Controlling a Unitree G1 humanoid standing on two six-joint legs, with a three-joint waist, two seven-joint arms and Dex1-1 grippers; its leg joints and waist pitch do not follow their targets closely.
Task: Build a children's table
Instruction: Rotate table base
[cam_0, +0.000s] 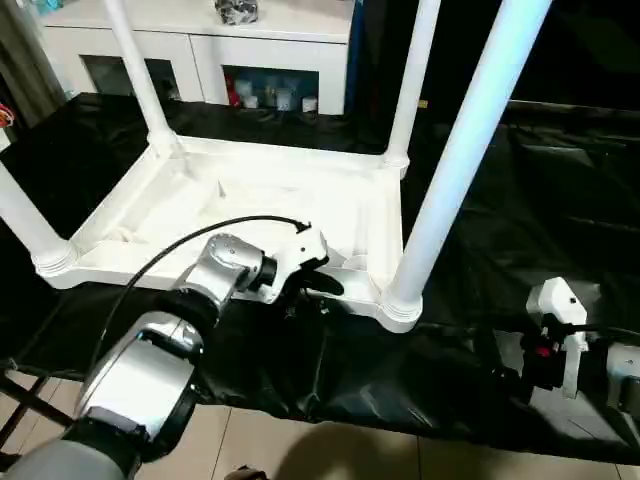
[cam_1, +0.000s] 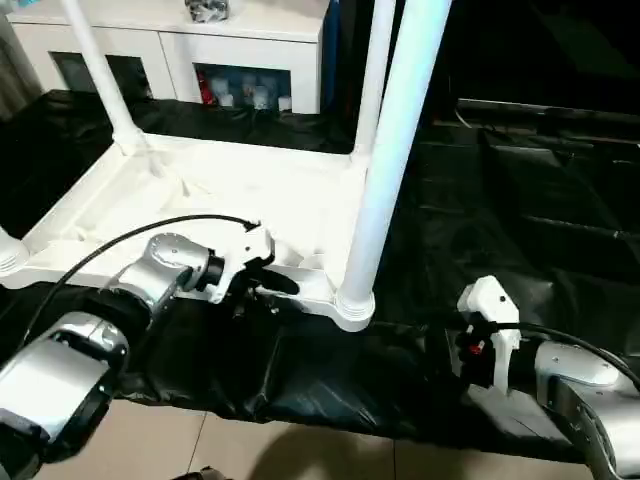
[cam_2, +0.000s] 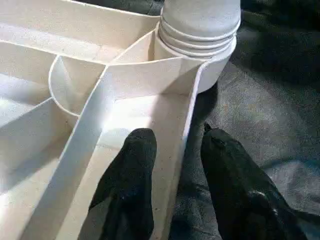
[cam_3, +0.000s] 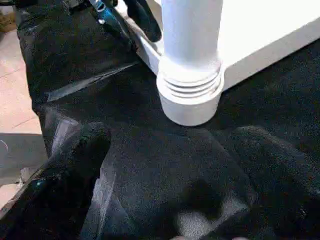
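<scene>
While the table (cam_0: 250, 200) lies upside down, legs up, our left fingers (cam_2: 130, 165) straddle its rim, seemingly to steady it, and our right fingers (cam_3: 75, 165) hang open.

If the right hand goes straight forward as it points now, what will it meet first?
Probably the white leg at its ribbed corner socket: it stands straight ahead of the open right hand, with black sheet between.

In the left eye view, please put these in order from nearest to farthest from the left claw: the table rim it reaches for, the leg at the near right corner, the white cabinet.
1. Table rim: the left claw straddles it at the near edge.
2. Near right leg: standing in its corner socket, just right of the claw.
3. White cabinet: at the back, beyond the black-covered table.
</scene>
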